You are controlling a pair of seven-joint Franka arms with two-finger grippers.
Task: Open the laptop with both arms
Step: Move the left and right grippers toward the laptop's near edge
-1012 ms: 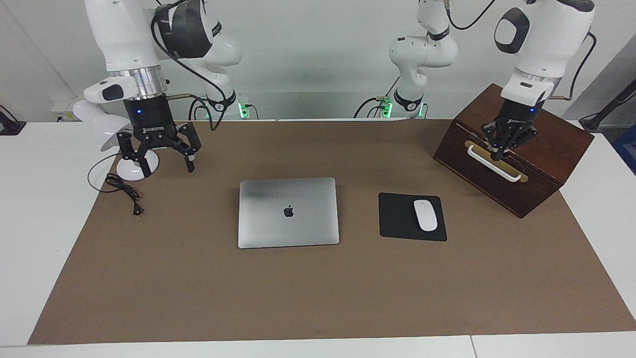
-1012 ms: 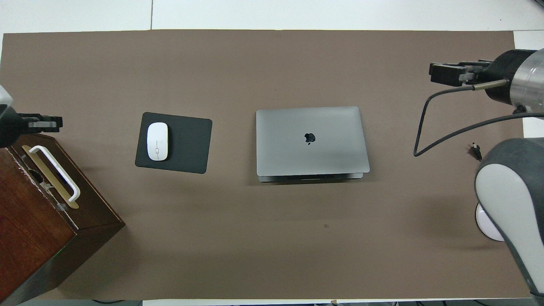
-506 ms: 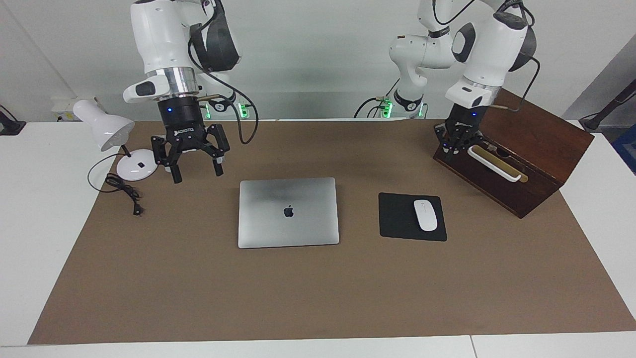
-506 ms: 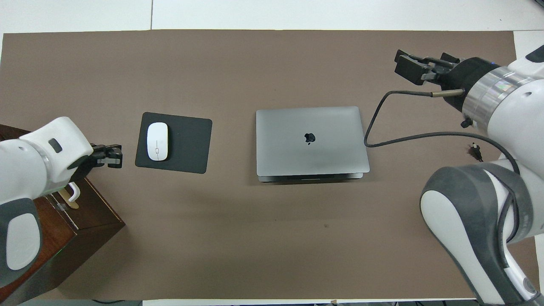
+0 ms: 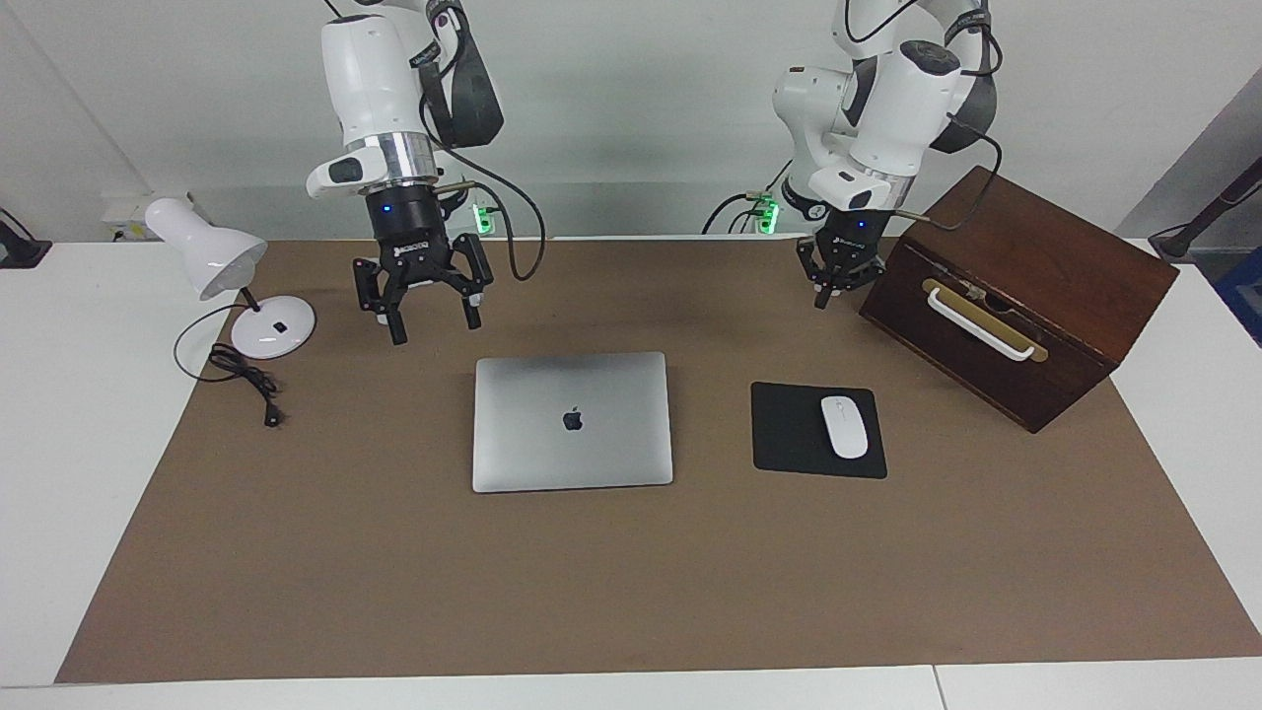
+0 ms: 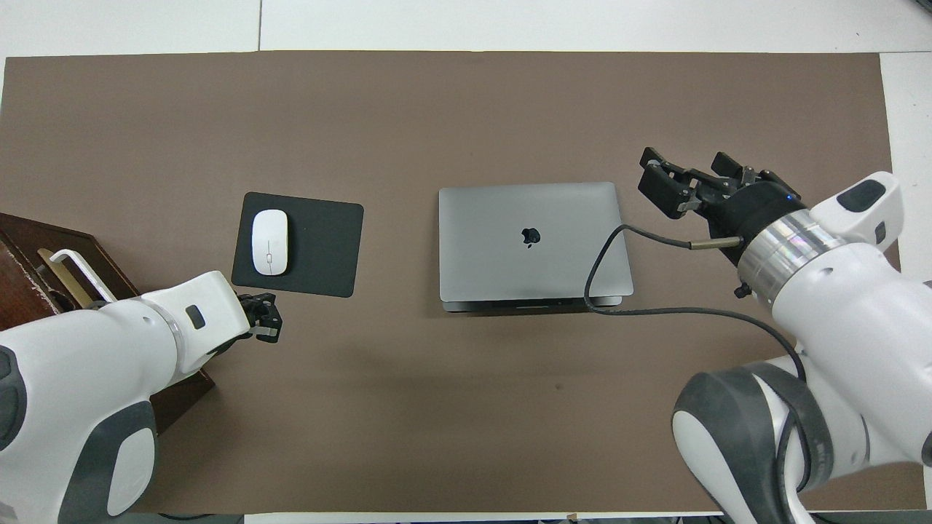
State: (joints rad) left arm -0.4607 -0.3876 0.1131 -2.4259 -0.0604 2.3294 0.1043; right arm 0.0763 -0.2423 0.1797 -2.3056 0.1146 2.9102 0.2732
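The silver-grey laptop (image 5: 572, 421) lies closed and flat on the brown mat, apple logo up; it also shows in the overhead view (image 6: 535, 240). My right gripper (image 5: 434, 325) is open and empty. It hangs above the mat between the desk lamp and the laptop, clear of the lid; in the overhead view (image 6: 684, 175) it is beside the laptop's edge. My left gripper (image 5: 823, 298) is shut and empty. It hangs over the mat beside the wooden box; in the overhead view (image 6: 268, 322) it is near the mouse pad's corner.
A black mouse pad (image 5: 789, 434) with a white mouse (image 5: 844, 426) lies beside the laptop toward the left arm's end. A dark wooden box (image 5: 1045, 286) with a white handle stands past it. A white desk lamp (image 5: 212, 258) and its cable (image 5: 246, 380) stand at the right arm's end.
Both grippers have moved in toward the laptop. The left gripper has come away from the box's handle. The right gripper has moved from nearer the mat's edge. The laptop has not moved.
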